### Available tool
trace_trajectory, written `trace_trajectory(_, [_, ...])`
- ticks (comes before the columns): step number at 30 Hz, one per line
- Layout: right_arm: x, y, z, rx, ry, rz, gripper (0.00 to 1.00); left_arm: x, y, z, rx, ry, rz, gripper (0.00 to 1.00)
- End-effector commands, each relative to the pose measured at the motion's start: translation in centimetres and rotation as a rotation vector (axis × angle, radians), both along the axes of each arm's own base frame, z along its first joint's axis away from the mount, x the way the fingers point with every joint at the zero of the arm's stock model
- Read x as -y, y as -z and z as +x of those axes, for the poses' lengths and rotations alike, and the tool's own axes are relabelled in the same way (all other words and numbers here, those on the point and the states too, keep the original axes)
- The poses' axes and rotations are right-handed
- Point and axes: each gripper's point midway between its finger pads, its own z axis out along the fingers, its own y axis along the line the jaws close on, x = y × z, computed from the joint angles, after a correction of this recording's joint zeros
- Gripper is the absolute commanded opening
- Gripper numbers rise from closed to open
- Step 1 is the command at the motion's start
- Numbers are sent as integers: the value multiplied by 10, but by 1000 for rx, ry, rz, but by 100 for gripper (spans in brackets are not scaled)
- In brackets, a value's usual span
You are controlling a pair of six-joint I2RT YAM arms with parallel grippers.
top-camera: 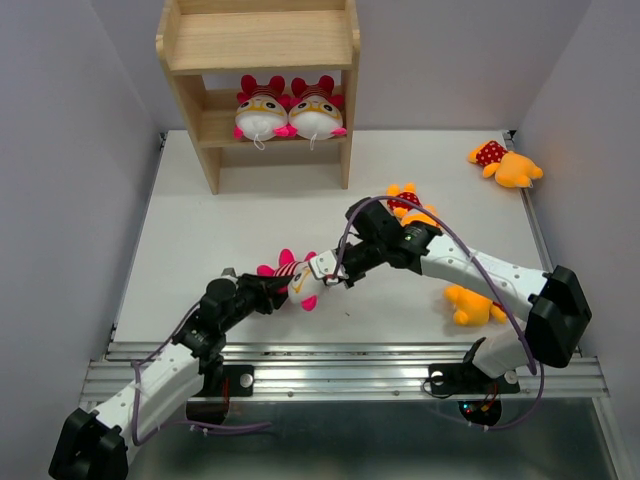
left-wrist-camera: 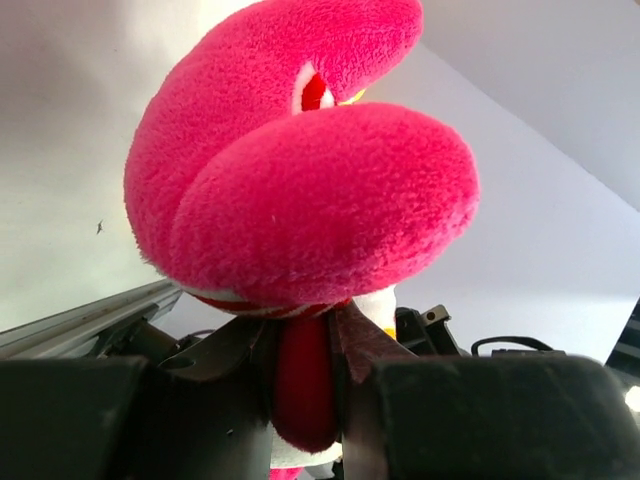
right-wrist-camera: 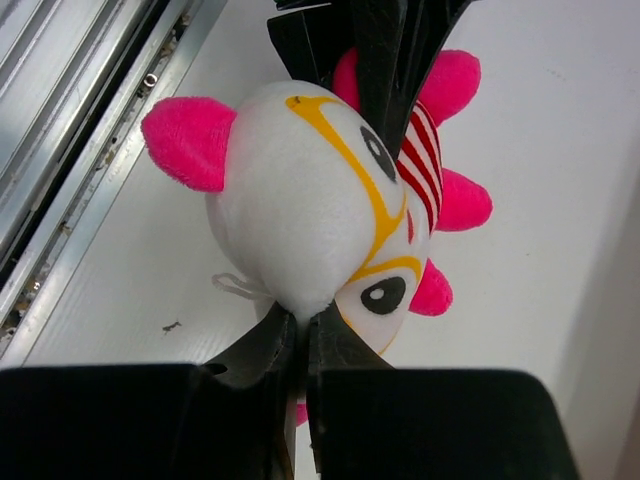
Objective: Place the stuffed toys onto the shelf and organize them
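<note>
Striped toy (top-camera: 293,278) hung over the front middle of the table (top-camera: 220,230), between the two arms and well apart from the shelf (top-camera: 262,40). It was held in the air, clear of the table.

Left gripper (left-wrist-camera: 303,370): pressed together on a pink-and-red part at the toy's back, with the pink limbs bulging over the fingers. Right gripper (right-wrist-camera: 300,340): almost fully closed, pinching a small fold of white plush at the lower edge of the face.

Both grippers held the same toy from opposite sides. Judgement: a hand-over, left to right. The likely reason is that the right arm pointed toward the shelf side and held the face end, so the toy could go in facing out.

Shelf state: two white-faced toys (top-camera: 262,112) (top-camera: 317,110) stood touching on the lower tier, faces forward, with a gap at the left of the tier. Top tier bare. The striped toy probably belongs in that gap to complete the matching row.

Orange toys lay on the table: one at far right (top-camera: 505,165), one behind the right arm (top-camera: 408,203), one beneath it (top-camera: 472,305).

Risk: the right gripper's pinch was shallow and could slip once the left lets go.
</note>
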Motion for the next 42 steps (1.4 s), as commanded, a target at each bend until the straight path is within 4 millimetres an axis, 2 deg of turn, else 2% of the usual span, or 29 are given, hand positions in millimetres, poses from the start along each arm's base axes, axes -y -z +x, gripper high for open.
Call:
trace_trajectory(1, [-14,-25,8,4,48,51,1,-7,-26,8,167,-43,5,28])
trace_trajectory(2, [-14,-28,10,-21,87,48,1,-10,-29,9,203,-57,18,42])
trace_trajectory(3, [-14,-30,14,-26,117,46,1,-13,-32,10,232,-70,33,73])
trace_trajectory(4, [-14,-32,24,-14,172,34,1,-20,-44,12,314,-108,62,83])
trace_trajectory(5, [-16,-44,31,-22,228,50,1,-26,-34,13,295,-126,122,99])
trace_trajectory(6, [-17,-50,36,-17,256,55,1,-32,-34,13,307,-145,159,99])
trace_trajectory(7, [-16,-55,45,3,298,52,1,-44,-53,15,366,-211,171,99])
trace_trajectory(8, [-20,-70,52,15,325,77,1,-53,-41,14,353,-226,267,99])
trace_trajectory(9, [-20,-75,59,33,355,81,1,-66,-59,13,405,-289,282,99])
trace_trajectory(10, [-22,-81,62,33,373,90,1,-74,-48,9,384,-289,357,99])
trace_trajectory(12, [-29,-100,73,57,395,122,1,-86,-52,6,398,-323,414,99])
trace_trajectory(14, [-34,-108,82,70,421,134,1,-101,-63,-2,433,-362,469,99])
trace_trajectory(15, [-39,-126,88,93,430,173,1,-107,-71,-4,442,-377,494,99])
trace_trajectory(18, [-50,-150,97,104,439,231,1,-114,-66,-8,432,-337,634,99])
trace_trajectory(19, [-58,-167,102,119,438,272,1,-115,-74,-9,438,-326,668,99])
trace_trajectory(21, [-66,-182,107,121,440,314,1,-115,-64,-4,392,-270,779,99])
trace_trajectory(25, [-88,-228,133,167,485,445,1,-120,-65,3,362,-161,1008,99])
trace_trajectory(28, [-99,-255,150,207,521,528,1,-121,-70,7,369,-146,1052,99])
trace_trajectory(31, [-107,-276,159,250,540,595,1,-121,-73,7,394,-160,1038,99])
trace_trajectory(34, [-116,-289,165,315,541,646,1,-120,-68,6,392,-174,1006,99])
trace_trajectory(36, [-125,-291,166,372,541,659,1,-118,-71,4,407,-187,970,99])
trace_trajectory(42, [-135,-294,183,498,592,673,1,-119,-72,3,414,-199,958,99])
